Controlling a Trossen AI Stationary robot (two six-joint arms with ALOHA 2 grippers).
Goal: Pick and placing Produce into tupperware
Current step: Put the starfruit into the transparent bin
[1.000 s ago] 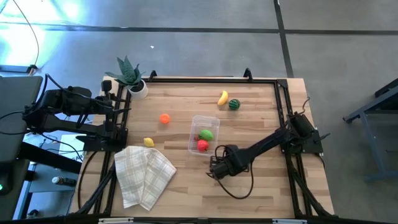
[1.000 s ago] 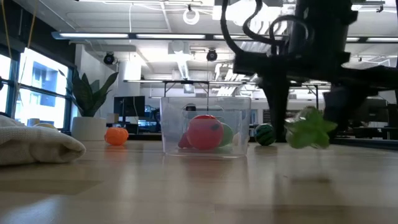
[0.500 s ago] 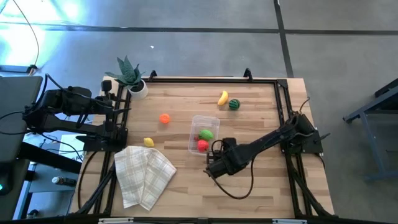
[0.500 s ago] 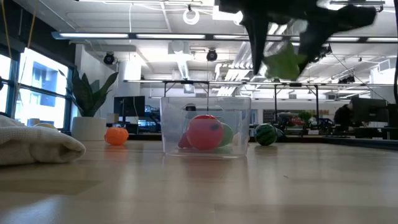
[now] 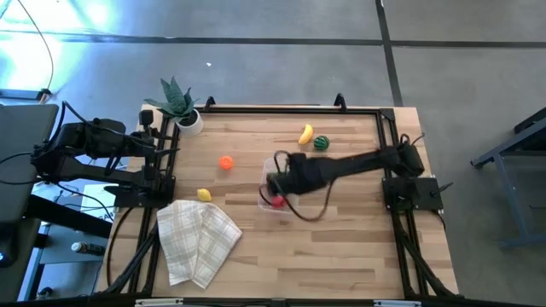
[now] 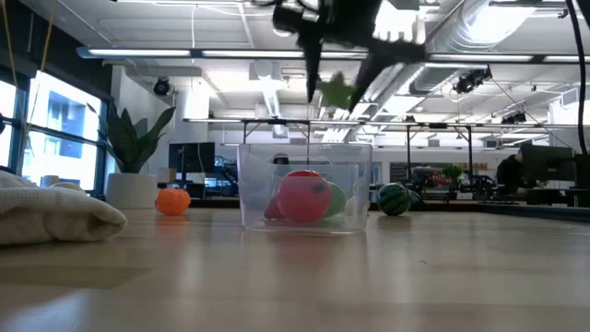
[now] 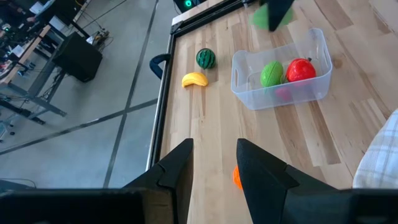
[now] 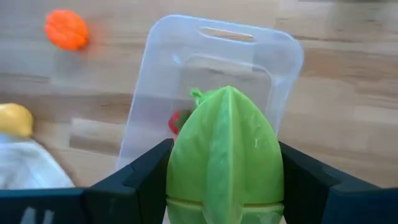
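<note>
My right gripper [image 5: 275,181] hovers over the tupperware [image 5: 266,201], shut on a light green ridged toy fruit [image 8: 224,149], which the low view shows above the tub's rim [image 6: 337,90]. The clear tupperware [image 7: 280,70] stands on the table with a red fruit [image 7: 300,70] and a green fruit [image 7: 272,73] inside. An orange fruit [image 5: 225,162], a yellow lemon [image 5: 204,194], a yellow banana [image 5: 305,134] and a striped green melon [image 5: 321,143] lie on the wood. My left gripper [image 7: 214,163] waits part open over the table's left edge. My right gripper pinches the light green fruit by its two opposite sides [image 8: 180,168] between the two fingers [image 8: 144,177], coming from above and pointing down. The fruit is lifted clear and hangs over the tupperware's open top [image 8: 211,74].
A potted plant [image 5: 177,104] stands at the far left corner. A checked folded cloth [image 5: 198,241] lies at the near left. A dark cable [image 5: 309,211] loops below the right arm. Bare wood lies right of the tub and along the near edge.
My right gripper has risen from near the table top and swung toward the far-left, from the near side of the tub to a place above it. It has carried the light green fruit with it, lifted clear. The tub and the other fruits have stayed put.
</note>
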